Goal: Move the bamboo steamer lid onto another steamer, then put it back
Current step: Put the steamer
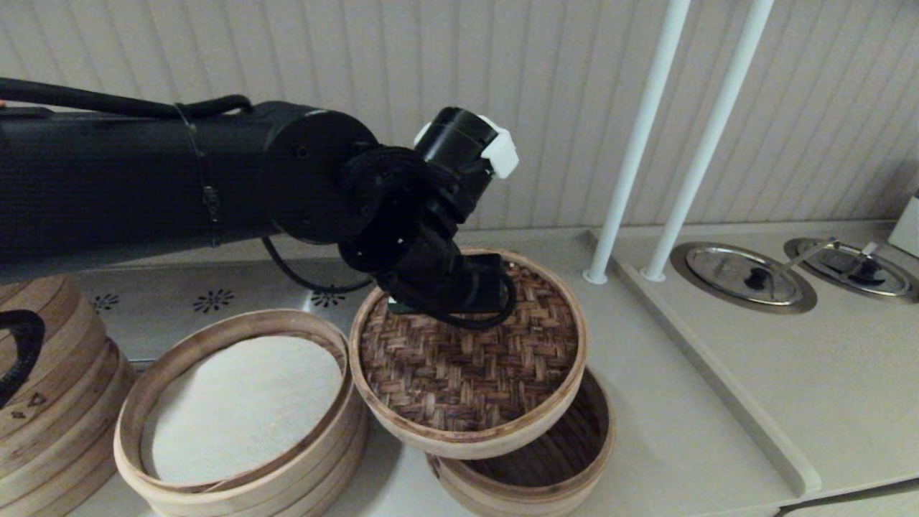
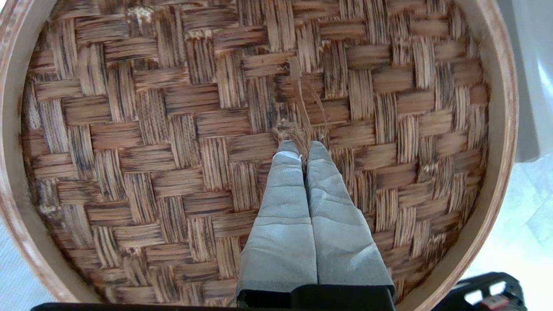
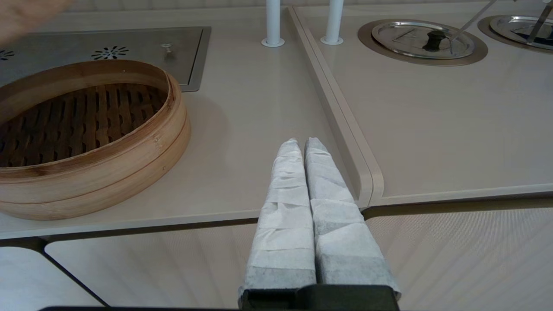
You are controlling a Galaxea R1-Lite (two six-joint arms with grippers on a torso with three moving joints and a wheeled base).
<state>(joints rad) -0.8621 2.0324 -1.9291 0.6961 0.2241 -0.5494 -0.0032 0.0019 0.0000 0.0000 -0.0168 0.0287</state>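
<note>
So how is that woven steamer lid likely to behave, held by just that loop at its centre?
The bamboo steamer lid hangs tilted over another steamer, so it will probably swing. Thin weave and a bent-wood rim suggest light and fairly stiff. The frayed fibre loop that the left gripper pinches looks fragile.

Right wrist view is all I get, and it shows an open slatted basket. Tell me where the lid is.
Observer: The bamboo steamer lid hangs tilted over that slatted steamer, not seated on it.
Operator: Name what holds it.
Observer: The left pincer, shut on a frayed fibre tuft at the lid's centre.
Operator: Report what stands to the robot's left of the slatted one.
Observer: A basket with a white liner, uncovered.
</note>
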